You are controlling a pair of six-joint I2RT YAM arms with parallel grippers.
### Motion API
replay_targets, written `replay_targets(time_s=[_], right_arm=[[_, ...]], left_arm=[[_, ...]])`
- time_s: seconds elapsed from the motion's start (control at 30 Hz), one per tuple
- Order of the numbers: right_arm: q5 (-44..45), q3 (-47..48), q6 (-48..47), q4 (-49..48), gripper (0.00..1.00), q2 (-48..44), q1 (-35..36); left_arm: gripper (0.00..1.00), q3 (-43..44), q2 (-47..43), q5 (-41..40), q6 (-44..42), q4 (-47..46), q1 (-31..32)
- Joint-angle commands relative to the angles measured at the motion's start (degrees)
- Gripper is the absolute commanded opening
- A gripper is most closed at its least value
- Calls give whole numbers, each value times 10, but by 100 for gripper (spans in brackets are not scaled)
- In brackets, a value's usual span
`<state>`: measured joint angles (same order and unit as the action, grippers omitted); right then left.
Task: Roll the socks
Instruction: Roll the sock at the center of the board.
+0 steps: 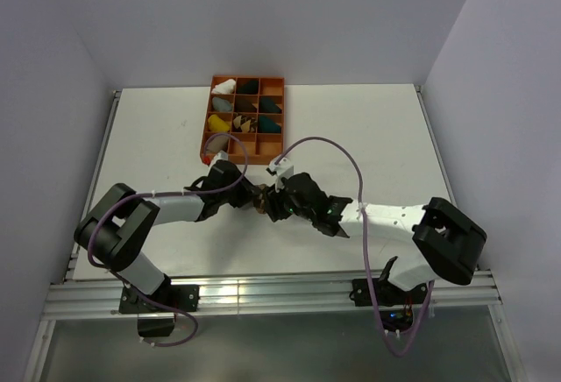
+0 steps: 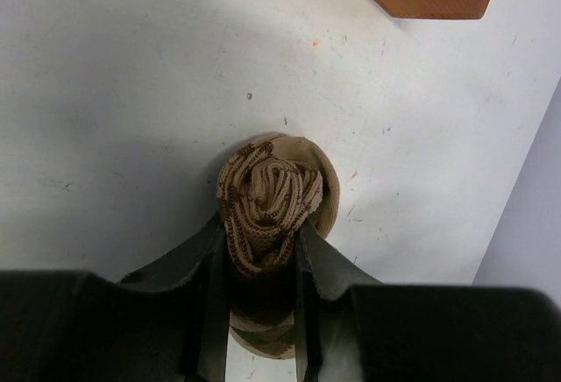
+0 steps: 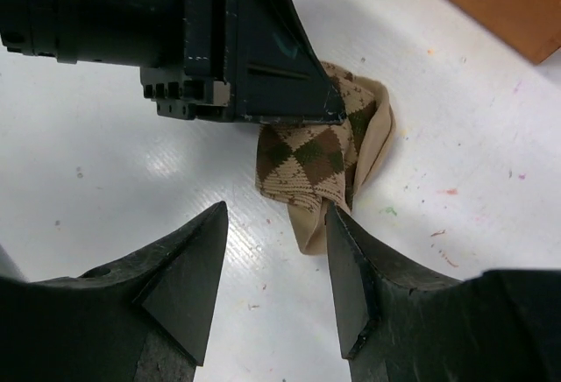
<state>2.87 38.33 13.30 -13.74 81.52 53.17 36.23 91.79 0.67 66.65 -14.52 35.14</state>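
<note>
Crowded at the roll, open to the sides.
I have both grippers nose to nose at the socks [image 1: 260,198], so nothing passes between them. The left gripper [image 2: 263,251] clamps the roll and fills the space straight ahead of the right gripper [image 3: 276,224], whose jaws stand apart just short of it. The tray [image 1: 285,110] walls off the far side, near the roll but not touching. Bare table [image 1: 377,137] right of the tray gives me room to swing, as does the near-left part.

Many socks [image 3: 307,159], one tray [image 1: 283,115], two arms [image 1: 171,208] [image 1: 394,215].
</note>
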Motion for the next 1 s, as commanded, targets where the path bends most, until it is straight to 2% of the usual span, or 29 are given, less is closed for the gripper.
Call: replay_targets(time_s=[0.0, 0.5, 0.87, 0.97], right_arm=[[72, 19, -49, -41, 56, -1, 24], [125, 51, -86, -66, 63, 115, 62], [151, 104, -68, 6, 63, 205, 72], [148, 126, -59, 37, 59, 228, 72]], left_arm=[[4, -5, 31, -12, -32, 88, 5], [4, -4, 31, 2, -35, 87, 6], [4, -5, 21, 13, -39, 83, 6], [4, -3, 19, 15, -41, 85, 6]])
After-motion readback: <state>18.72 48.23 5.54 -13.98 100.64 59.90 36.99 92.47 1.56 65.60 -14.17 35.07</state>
